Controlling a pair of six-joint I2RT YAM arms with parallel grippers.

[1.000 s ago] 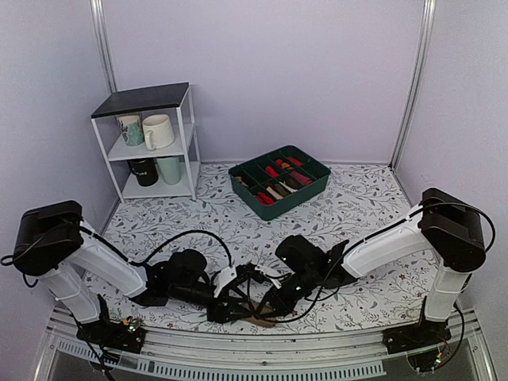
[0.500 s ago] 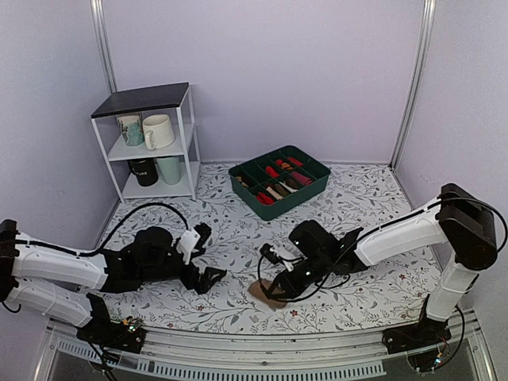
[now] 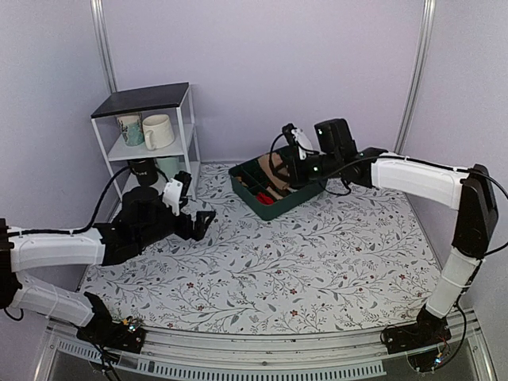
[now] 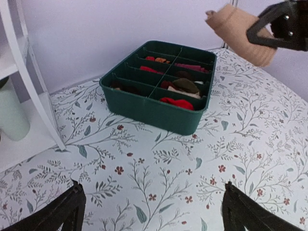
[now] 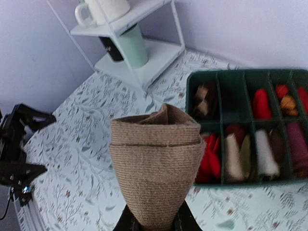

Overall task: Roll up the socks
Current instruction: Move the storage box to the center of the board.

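Tan-brown knit, rolled into a tight cone: the socks (image 5: 156, 173) are a finished bundle, pinched at the narrow end by my right gripper (image 4: 257, 33). Its two fingers are clamped on the roll, and the fat open end points away from the wrist. The bundle's long axis runs straight out from the fingers.

It hangs in the air, off the floral table (image 3: 333, 262), high at the back by the green tray (image 4: 149, 108). From the right wrist the tray lies ahead and to the right of the roll, below it. I can't tell for sure whether the bundle is over the tray's rim or just beside it.

The tray's cells hold red, cream and dark rolls. One cell in the far row, next to a brown pair, looks bare to me, so I judge that to be the likely slot.

My left gripper (image 4: 153, 211) is spread wide and holds nothing. It is raised well above the table, near the white shelf (image 3: 186, 135) and well apart from the socks. The right arm is plainly the nearer one. I judge that the drop depends on carrying the roll rightward over a cell and tipping its axis down.
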